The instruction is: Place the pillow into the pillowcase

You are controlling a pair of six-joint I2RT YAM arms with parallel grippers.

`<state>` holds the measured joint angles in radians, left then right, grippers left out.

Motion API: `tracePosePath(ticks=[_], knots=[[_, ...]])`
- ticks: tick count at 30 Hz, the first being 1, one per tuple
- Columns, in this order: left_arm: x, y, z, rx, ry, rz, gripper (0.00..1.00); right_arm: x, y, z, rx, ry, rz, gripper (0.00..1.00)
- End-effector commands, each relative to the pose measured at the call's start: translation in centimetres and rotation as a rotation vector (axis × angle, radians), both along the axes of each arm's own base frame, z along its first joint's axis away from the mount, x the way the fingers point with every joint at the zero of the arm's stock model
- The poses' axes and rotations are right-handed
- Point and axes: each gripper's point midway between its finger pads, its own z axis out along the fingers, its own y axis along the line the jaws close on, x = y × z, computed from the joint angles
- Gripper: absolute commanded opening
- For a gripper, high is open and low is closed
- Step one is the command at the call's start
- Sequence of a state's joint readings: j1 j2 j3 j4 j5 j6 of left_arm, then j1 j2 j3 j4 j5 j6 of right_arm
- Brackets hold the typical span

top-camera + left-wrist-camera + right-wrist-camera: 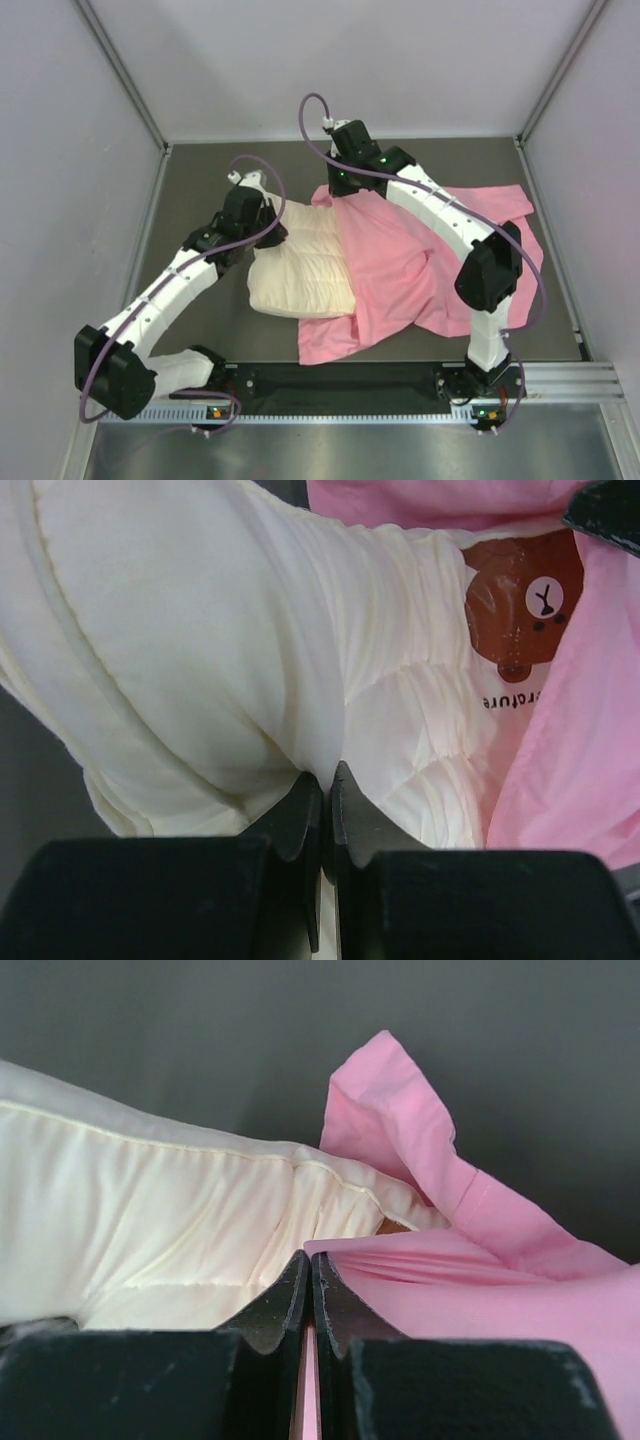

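Note:
The cream-white quilted pillow (pixel 300 265) lies on the dark table, its right part under the pink pillowcase (pixel 400 265). My left gripper (pixel 262 215) is shut on a fold of the pillow (pixel 200 650) at its far left corner; the brown bear print (pixel 520 600) shows beside the pink cloth (pixel 570 760). My right gripper (pixel 335 190) is shut on the pillowcase's edge (pixel 480 1280) at the far side, right against the pillow (pixel 150 1230). The rest of the pillow is hidden inside the case.
The dark table (pixel 200 180) is bounded by grey enclosure walls on the left, back and right. A black rail (pixel 340 380) with the arm bases runs along the near edge. The pillowcase spreads to the right side (pixel 510 210).

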<state>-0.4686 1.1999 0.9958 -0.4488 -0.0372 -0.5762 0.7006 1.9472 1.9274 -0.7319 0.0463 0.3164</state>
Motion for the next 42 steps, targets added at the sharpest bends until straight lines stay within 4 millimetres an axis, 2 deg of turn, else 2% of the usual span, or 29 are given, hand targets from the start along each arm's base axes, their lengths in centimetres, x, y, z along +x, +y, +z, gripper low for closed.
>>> tracePosePath(ticks=[1, 3, 4, 7, 10, 13, 14, 15, 18, 19, 21, 22, 23, 24, 25, 27, 29, 30, 31, 33, 34, 36, 37, 38, 40, 42], knots=[[-0.3, -4.3, 5.3, -0.177, -0.142, -0.112, 0.0, -1.6, 3.6, 6.0, 0.161, -0.083, 0.069, 0.0], [-1.1, -4.8, 5.6, -0.214, -0.151, -0.151, 0.0, -0.8, 2.7, 3.5, 0.118, -0.033, 0.038, 0.0], [-1.3, -5.2, 5.7, -0.234, -0.167, -0.173, 0.0, -0.3, 2.6, 1.5, 0.091, 0.0, 0.028, 0.0], [-2.6, -6.1, 7.8, -0.284, -0.23, -0.244, 0.0, 0.4, 2.5, -2.7, 0.036, 0.059, 0.016, 0.0], [-3.3, -6.5, 9.5, -0.287, -0.281, -0.299, 0.0, 0.2, 3.4, -4.4, 0.037, 0.096, 0.041, 0.0], [-4.0, -6.5, 10.9, -0.291, -0.323, -0.338, 0.0, -0.3, 4.5, -4.2, 0.044, 0.094, 0.071, 0.0], [-4.1, -6.5, 11.2, -0.29, -0.342, -0.344, 0.0, -0.6, 5.2, -3.4, 0.056, 0.084, 0.087, 0.0], [-4.2, -6.4, 10.9, -0.288, -0.343, -0.345, 0.0, -1.1, 5.4, -3.3, 0.052, 0.094, 0.105, 0.0], [-4.1, -6.0, 9.9, -0.268, -0.339, -0.324, 0.0, -3.2, 6.9, -1.0, 0.091, 0.084, 0.178, 0.0], [-4.1, -5.8, 8.3, -0.252, -0.313, -0.32, 0.0, -4.1, 7.1, 0.9, 0.121, 0.066, 0.204, 0.0], [-4.1, -5.6, 6.8, -0.237, -0.303, -0.314, 0.0, -5.6, 7.5, 3.1, 0.154, 0.042, 0.24, 0.0], [-4.4, -5.2, 4.2, -0.216, -0.272, -0.303, 0.0, -6.4, 7.3, 5.2, 0.183, 0.018, 0.254, 0.0], [-4.5, -4.9, 3.1, -0.21, -0.264, -0.293, 0.0, -7.1, 7.3, 6.3, 0.196, 0.005, 0.267, 0.0], [-5.1, -4.5, 0.1, -0.191, -0.222, -0.287, 0.0, -7.9, 7.0, 8.0, 0.219, -0.014, 0.277, 0.0], [-4.9, -4.6, 0.1, -0.209, -0.262, -0.282, 0.0, -8.4, 6.9, 8.7, 0.226, -0.018, 0.284, 0.0], [-5.4, -4.1, -2.6, -0.198, -0.23, -0.258, 0.0, -9.3, 6.8, 9.9, 0.243, -0.03, 0.298, 0.0], [-5.5, -4.3, -2.4, -0.217, -0.257, -0.256, 0.0, -9.6, 6.6, 9.2, 0.228, -0.019, 0.297, 0.0], [-5.5, -4.1, -2.6, -0.213, -0.266, -0.244, 0.0, -9.3, 6.6, 8.2, 0.207, -0.008, 0.285, 0.0], [-5.8, -4.5, -1.9, -0.222, -0.296, -0.258, 0.0, -9.2, 6.4, 6.8, 0.18, 0.014, 0.277, 0.0], [-5.7, -4.2, -0.9, -0.211, -0.328, -0.243, 0.0, -8.4, 6.0, 4.2, 0.119, 0.031, 0.234, 0.07], [-5.8, -4.0, -0.3, -0.207, -0.344, -0.238, 0.01, -8.1, 5.4, 2.4, 0.073, 0.043, 0.207, 0.12], [-5.8, -3.3, -0.3, -0.168, -0.321, -0.215, 0.03, -7.1, 4.2, 0.4, 0.006, 0.038, 0.137, 0.16], [-5.5, -2.7, -0.1, -0.144, -0.332, -0.189, 0.04, -6.4, 3.0, -1.0, -0.059, 0.022, 0.081, 0.19], [-6.0, -2.0, -1.4, -0.099, -0.272, -0.182, 0.08, -6.1, 2.3, -1.4, -0.085, 0.01, 0.052, 0.2], [-5.7, -0.6, -1.5, -0.051, -0.242, -0.109, 0.13, -5.4, 0.6, -2.4, -0.154, -0.016, -0.017, 0.2], [-6.1, 0.9, -2.5, 0.0, -0.174, -0.038, 0.32, -4.8, -0.5, -2.8, -0.197, -0.039, -0.059, 0.21]])
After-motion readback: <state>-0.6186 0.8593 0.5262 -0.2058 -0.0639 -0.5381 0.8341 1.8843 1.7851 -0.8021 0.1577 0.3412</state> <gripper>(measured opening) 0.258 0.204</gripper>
